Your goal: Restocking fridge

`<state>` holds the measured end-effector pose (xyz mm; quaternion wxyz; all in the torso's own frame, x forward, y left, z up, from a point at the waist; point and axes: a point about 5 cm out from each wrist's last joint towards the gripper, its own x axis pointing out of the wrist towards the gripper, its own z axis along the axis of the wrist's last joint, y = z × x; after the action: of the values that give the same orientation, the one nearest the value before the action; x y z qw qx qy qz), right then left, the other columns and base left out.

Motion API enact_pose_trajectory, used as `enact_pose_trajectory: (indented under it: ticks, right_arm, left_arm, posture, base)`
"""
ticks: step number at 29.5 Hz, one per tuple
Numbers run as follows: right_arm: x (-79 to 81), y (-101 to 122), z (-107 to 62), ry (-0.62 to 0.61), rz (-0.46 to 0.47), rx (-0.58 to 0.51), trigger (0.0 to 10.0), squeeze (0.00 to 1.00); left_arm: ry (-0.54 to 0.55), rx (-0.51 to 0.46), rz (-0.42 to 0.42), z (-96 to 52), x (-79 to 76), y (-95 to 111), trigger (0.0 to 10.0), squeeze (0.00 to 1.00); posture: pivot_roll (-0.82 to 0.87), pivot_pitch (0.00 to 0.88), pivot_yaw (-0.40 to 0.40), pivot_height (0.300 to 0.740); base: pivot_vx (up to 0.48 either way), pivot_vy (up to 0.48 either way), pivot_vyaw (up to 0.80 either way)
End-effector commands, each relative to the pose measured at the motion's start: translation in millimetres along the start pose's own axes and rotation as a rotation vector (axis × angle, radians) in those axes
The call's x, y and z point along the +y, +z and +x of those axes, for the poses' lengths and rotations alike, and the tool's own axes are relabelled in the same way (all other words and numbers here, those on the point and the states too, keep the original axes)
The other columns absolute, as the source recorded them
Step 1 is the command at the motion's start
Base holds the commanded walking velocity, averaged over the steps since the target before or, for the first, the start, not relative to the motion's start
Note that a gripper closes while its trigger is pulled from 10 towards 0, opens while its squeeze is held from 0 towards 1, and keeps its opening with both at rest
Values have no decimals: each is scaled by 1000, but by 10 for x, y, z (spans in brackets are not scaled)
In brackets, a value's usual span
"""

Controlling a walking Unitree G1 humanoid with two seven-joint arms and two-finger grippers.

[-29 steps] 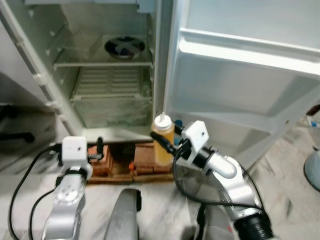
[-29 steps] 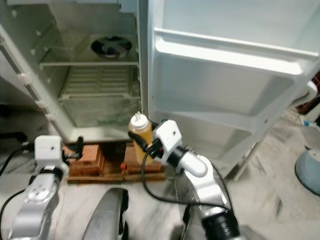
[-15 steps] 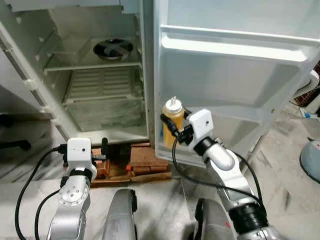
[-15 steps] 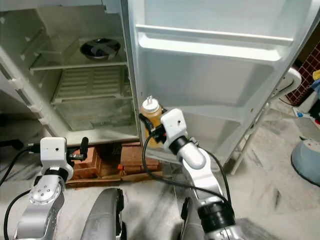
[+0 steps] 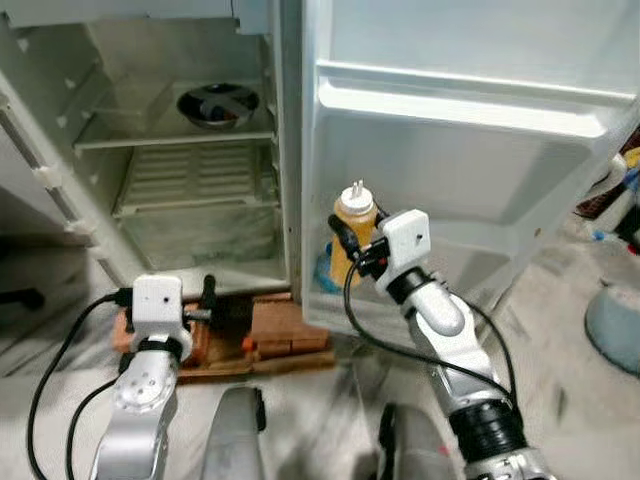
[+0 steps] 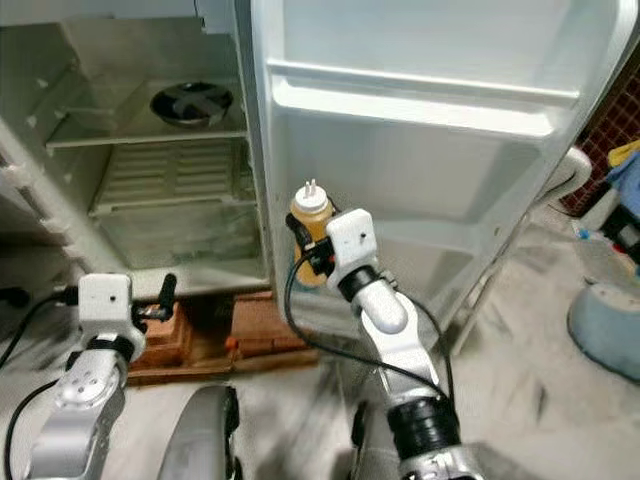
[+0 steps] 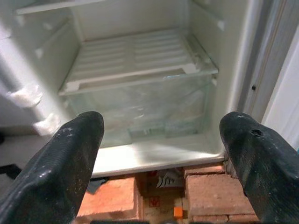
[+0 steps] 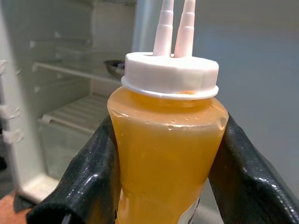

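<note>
My right gripper (image 5: pixel 347 250) is shut on a squeeze bottle (image 5: pixel 353 232) of orange sauce with a white two-nozzle cap, held upright in front of the open fridge door's lower shelf (image 5: pixel 480 262). In the right wrist view the bottle (image 8: pixel 167 149) sits between both black fingers (image 8: pixel 88 186). The fridge (image 5: pixel 190 170) stands open, and a metal bowl (image 5: pixel 215 103) rests on its upper shelf. My left gripper (image 5: pixel 207 298) is low by the fridge's base, open, with its fingers (image 7: pixel 70 158) spread wide and nothing between them.
The fridge stands on red bricks (image 5: pixel 285 325). A clear crisper drawer (image 7: pixel 140 109) lies under the ribbed shelf. The door's upper shelf (image 5: pixel 470 105) runs across above the bottle. A pale basin (image 6: pixel 605 330) sits on the floor at the right.
The right gripper has carried the bottle up and closer to the door's lower shelf. The camera has shifted as I move, so the fridge sits differently in view. The left gripper stays low.
</note>
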<state>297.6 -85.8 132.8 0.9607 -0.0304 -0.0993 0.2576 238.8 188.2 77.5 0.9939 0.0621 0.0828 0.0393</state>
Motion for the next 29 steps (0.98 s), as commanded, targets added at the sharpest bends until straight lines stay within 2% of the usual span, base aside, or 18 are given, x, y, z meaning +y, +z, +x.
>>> enact_pose_trajectory:
  ticks: [1,4,21,24,29]
  right_arm:
    - [-29,31,3,-8,-14,-19,10000,0]
    - [-30,30,1,-9,-16,-20,10000,0]
    - [-45,-47,-105,-15,-14,6,10000,0]
    - [-19,-60,-161,36,22,21,10000,0]
    - [-30,-74,-237,68,35,30,10000,0]
  left_arm:
    - [-5,-3,1,11,-17,14,10000,0]
    - [-6,-3,-7,11,-22,12,10000,0]
    - [-20,5,-15,-9,-51,-1,10000,0]
    - [-20,10,-14,-27,-36,-12,10000,0]
    - [-22,16,-13,-35,-36,-24,10000,0]
  posture:
    - [99,51,4,605]
    - [100,50,4,605]
    - [104,59,0,605]
    - [110,62,-1,605]
    - [109,63,1,580]
  base:
    - [461,0,0]
    - [360,0,0]
    - [0,0,0]
    - [0,0,0]
    - [0,0,0]
